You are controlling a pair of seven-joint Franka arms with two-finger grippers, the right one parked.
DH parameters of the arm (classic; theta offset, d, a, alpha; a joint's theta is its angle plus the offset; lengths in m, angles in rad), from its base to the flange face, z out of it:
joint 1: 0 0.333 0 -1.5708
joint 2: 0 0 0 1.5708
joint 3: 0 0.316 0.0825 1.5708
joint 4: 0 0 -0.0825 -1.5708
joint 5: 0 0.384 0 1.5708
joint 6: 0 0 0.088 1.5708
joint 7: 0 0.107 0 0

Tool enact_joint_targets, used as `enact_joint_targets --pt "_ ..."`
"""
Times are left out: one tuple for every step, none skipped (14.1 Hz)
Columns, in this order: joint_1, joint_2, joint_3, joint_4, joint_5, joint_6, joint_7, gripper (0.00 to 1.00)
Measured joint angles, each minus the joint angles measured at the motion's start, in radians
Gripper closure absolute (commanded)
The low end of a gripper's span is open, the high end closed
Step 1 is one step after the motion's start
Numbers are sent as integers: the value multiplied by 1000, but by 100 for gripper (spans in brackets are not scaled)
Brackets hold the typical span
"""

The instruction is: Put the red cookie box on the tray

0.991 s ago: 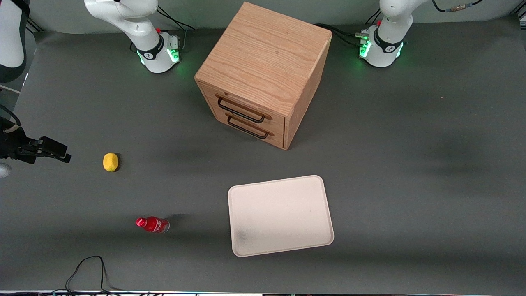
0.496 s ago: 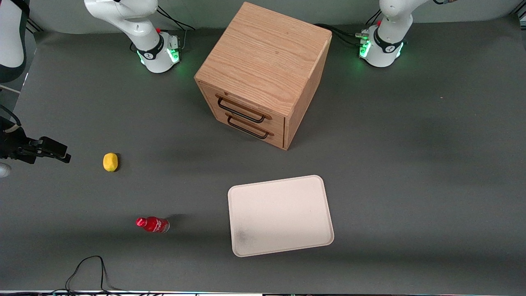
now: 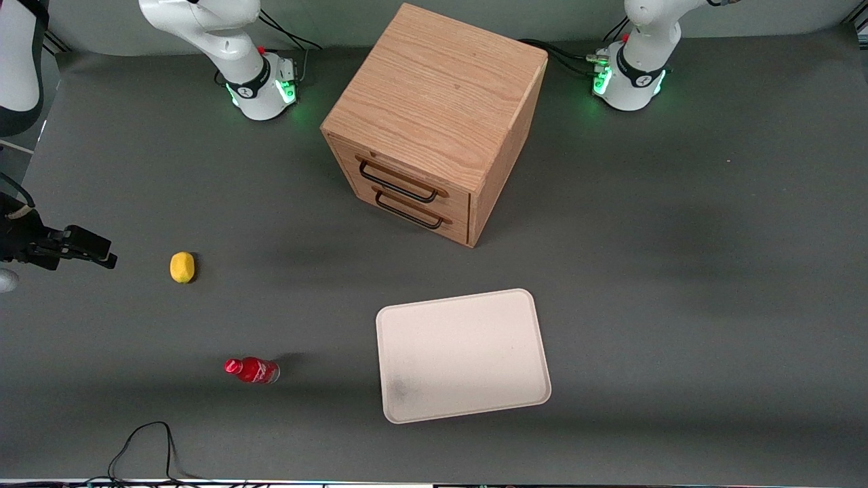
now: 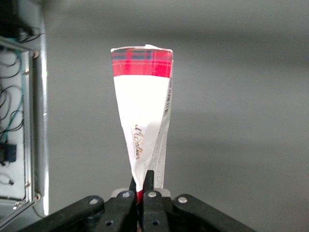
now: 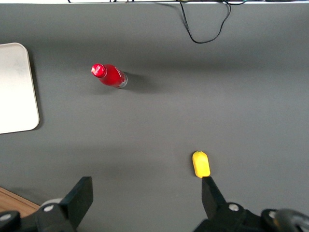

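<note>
We see in the left wrist view the gripper (image 4: pixel 141 181) with its two fingers pressed close together on the narrow end of the red cookie box (image 4: pixel 142 116). The box stands out from the fingers, and we see its white face with small printed letters, a red tartan band at its free end and a pale grey side. It hangs above the grey table (image 4: pixel 241 121), not touching it. In the front view we find neither the gripper nor the box, only the working arm's base (image 3: pixel 629 78).

The tray (image 3: pixel 462 354) lies flat on the table, nearer to the front camera than the wooden drawer cabinet (image 3: pixel 434 122), and nothing is on it. Toward the parked arm's end of the table we see a small red bottle (image 3: pixel 251 370) and a yellow lemon (image 3: pixel 182 266), well apart from the tray.
</note>
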Motion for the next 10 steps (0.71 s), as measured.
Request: enact_joint_targets --pt "-44 -3 -1 -9 -2 -9 -14 100" --pt "-89 -7 -2 -22 -3 -11 -46 100" --pt "-137 -13 -3 -41 -4 -11 -97 100" --pt "-186 -18 -4 -61 -5 -11 -155 100" --pt "-235 -22 -5 -75 -6 -10 -214 100" --pt "-283 -25 -6 -89 -7 -10 -272 100" --pt "-330 -29 -6 -103 -11 -10 -331 100" --pt "-373 -34 -6 -116 -24 -9 -388 100" --pt "-410 -41 -6 -127 -50 -7 -440 100" --pt "-441 -47 -6 -134 -74 -1 -492 100"
